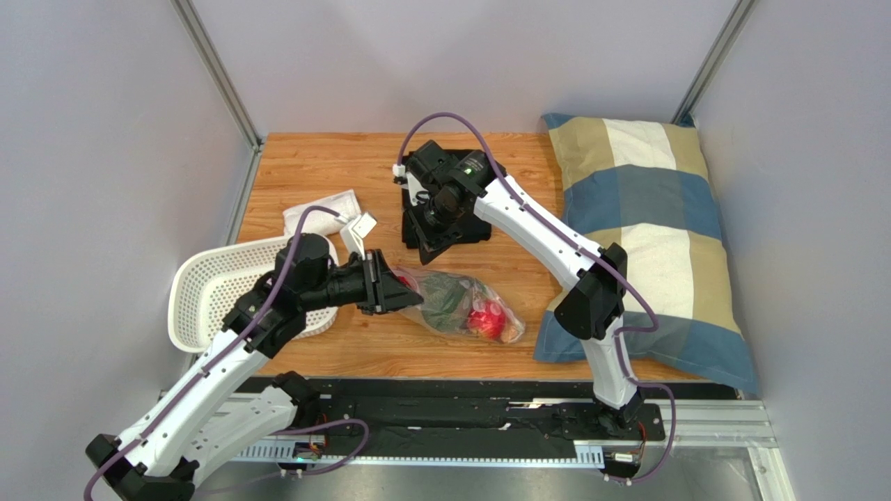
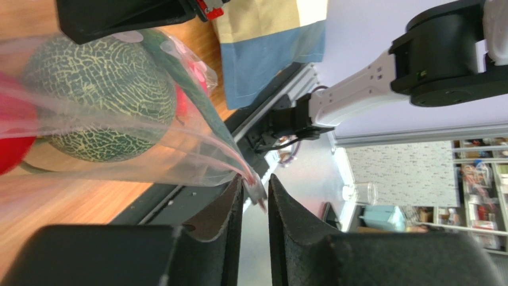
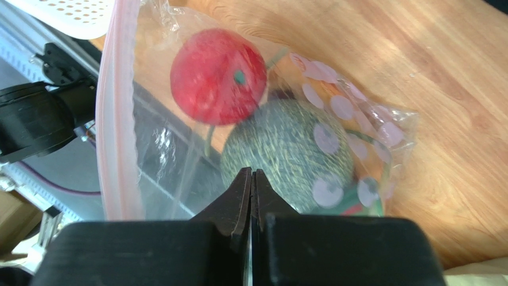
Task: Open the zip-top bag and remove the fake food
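**Handling the zip-top bag at its mouth, with nothing taken out yet**

The zip-top bag is seen at the near middle of the bench, between the white perforated basket and the checked pillow.

The left pincer is partly open around the bag's lip. In the left wrist view the pinkish zip strip is drawn in between its fingertips. The right pincer is pressed shut just behind the bag. Whether any film is caught between its fingers cannot be told.

All of the fake food is judged to be inside the bag. A red round fruit and a netted green melon are seen through the dotted plastic, with a second red piece deeper in. It cannot be made out whether the seal has been parted. Most of the task is therefore judged to be left: the mouth must be spread wide and each piece drawn out.

A rolled white towel lies farther back, well apart from the bag. The pillow's corner lies just beside the bag's closed end, and the basket is close against the left arm. Little room is judged to be left on either side. Both wrists are crowded near the mouth, so a reach inside may be hindered.
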{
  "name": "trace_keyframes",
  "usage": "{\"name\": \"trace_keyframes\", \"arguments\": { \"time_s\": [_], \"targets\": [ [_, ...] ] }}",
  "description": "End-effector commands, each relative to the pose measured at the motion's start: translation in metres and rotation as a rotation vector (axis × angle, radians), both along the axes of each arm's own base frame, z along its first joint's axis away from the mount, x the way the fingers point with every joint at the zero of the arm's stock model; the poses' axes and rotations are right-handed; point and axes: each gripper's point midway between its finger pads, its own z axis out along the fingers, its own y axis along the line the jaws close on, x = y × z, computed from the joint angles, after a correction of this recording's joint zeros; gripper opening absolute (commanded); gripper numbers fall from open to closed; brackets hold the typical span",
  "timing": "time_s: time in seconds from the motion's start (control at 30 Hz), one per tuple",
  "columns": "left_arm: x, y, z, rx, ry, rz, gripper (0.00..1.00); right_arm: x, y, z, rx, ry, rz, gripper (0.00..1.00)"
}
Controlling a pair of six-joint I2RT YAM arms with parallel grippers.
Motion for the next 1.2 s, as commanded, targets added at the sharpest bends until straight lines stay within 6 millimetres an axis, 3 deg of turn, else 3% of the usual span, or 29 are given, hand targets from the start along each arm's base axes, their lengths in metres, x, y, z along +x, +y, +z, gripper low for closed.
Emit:
{"name": "trace_keyframes", "arguments": {
  "time_s": [0.0,0.03,0.13,0.2,0.33,0.37,0.4,0.43,0.47,0.53,0.67,0.77,0.8,0.93,1.0,1.13,1.17],
  "targets": [
    [-0.002,0.028,0.015,0.029,0.060,0.189,0.45,0.009,-0.009,0.038,0.022,-0.141,-0.048,0.00],
    [0.005,0.040,0.010,0.057,0.090,0.289,0.42,0.011,-0.014,0.041,0.010,-0.162,-0.068,0.00],
    [0.004,0.037,0.033,-0.033,0.031,0.281,0.15,0.006,-0.019,0.049,0.047,-0.184,-0.080,0.00],
    [0.010,0.037,0.031,-0.021,0.025,0.295,0.06,0.010,-0.016,0.053,0.080,-0.211,-0.101,0.00],
    [0.018,0.034,0.018,0.033,0.060,0.306,0.00,0.007,-0.009,0.059,0.122,-0.182,-0.100,0.00],
    [0.012,0.044,-0.001,0.101,0.151,0.350,0.00,0.007,-0.010,0.060,0.118,-0.181,-0.103,0.00],
    [0.010,0.055,-0.009,0.142,0.196,0.411,0.14,0.007,-0.010,0.059,0.116,-0.177,-0.100,0.01],
    [0.017,0.076,-0.022,0.204,0.225,0.542,0.20,0.006,-0.010,0.059,0.117,-0.173,-0.097,0.02],
    [0.001,0.093,-0.038,0.257,0.318,0.604,0.22,0.004,-0.010,0.057,0.117,-0.166,-0.094,0.04],
    [-0.001,0.115,-0.057,0.315,0.354,0.714,0.30,-0.001,-0.011,0.054,0.118,-0.145,-0.088,0.04],
    [-0.029,0.139,-0.084,0.416,0.506,0.803,0.38,-0.008,-0.010,0.046,0.128,-0.111,-0.084,0.04],
    [-0.041,0.145,-0.101,0.477,0.549,0.793,0.49,-0.014,-0.010,0.044,0.139,-0.089,-0.082,0.03],
    [-0.044,0.144,-0.105,0.489,0.559,0.772,0.58,-0.016,-0.011,0.042,0.140,-0.081,-0.080,0.03],
    [-0.049,0.143,-0.116,0.465,0.588,0.785,0.63,-0.020,-0.013,0.041,0.146,-0.080,-0.072,0.01],
    [-0.046,0.148,-0.123,0.465,0.583,0.827,0.78,-0.021,-0.013,0.042,0.152,-0.078,-0.067,0.00],
    [-0.033,0.139,-0.136,0.394,0.559,0.837,0.81,-0.023,-0.012,0.043,0.169,-0.076,-0.061,0.00],
    [-0.033,0.137,-0.149,0.406,0.574,0.830,0.82,-0.023,-0.011,0.043,0.169,-0.077,-0.058,0.00]
  ]
}}
